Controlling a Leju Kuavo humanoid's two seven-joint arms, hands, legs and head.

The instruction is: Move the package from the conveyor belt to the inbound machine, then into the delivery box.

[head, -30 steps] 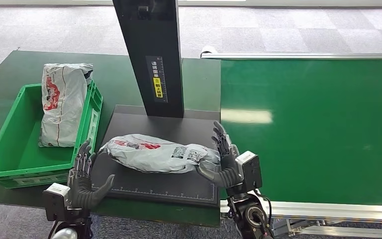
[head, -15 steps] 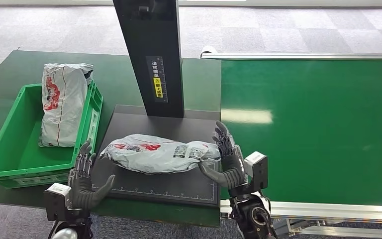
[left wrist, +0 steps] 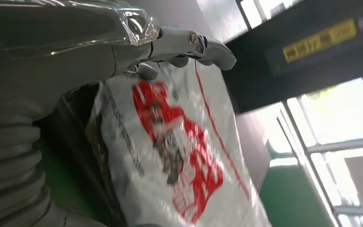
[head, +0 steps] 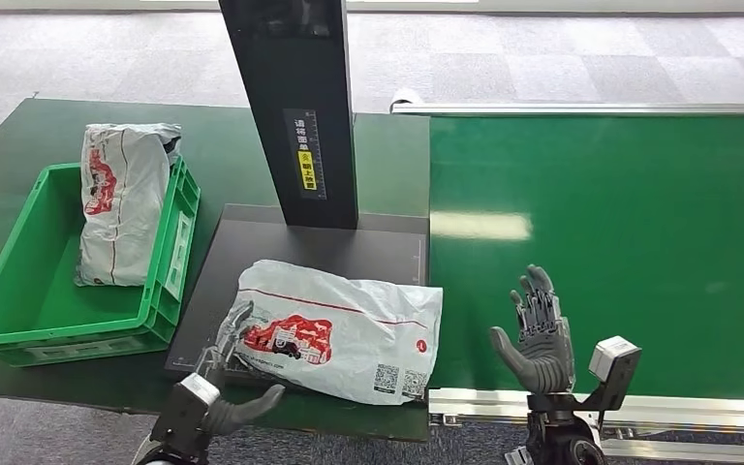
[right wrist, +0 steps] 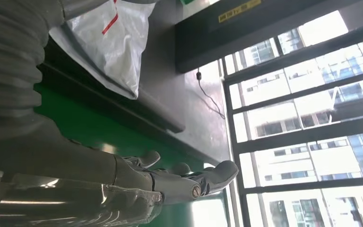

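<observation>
The package (head: 339, 325), a white-grey bag with red print and black codes, lies flat on the black platform (head: 300, 242) of the inbound machine and reaches its front edge. My left hand (head: 225, 376) is at the package's left end, fingers spread over its edge and thumb below, gripping nothing. In the left wrist view the fingers (left wrist: 189, 45) hover just over the bag (left wrist: 179, 156). My right hand (head: 539, 334) stands open above the green conveyor belt (head: 620, 223), well to the right of the package. The right wrist view shows that hand (right wrist: 170, 182) empty, with the bag (right wrist: 108, 42) apart from it.
A green crate (head: 182, 228) stands left of the platform, with another printed bag (head: 116, 199) leaning inside it. The machine's black column (head: 295, 107) rises behind the platform. The belt's metal frame (head: 639, 402) runs along the near edge.
The package has dropped from between my hands and lies flat, red print up. My right hand pulled away rightward over the belt. My left hand moved in to the bag's left end.
</observation>
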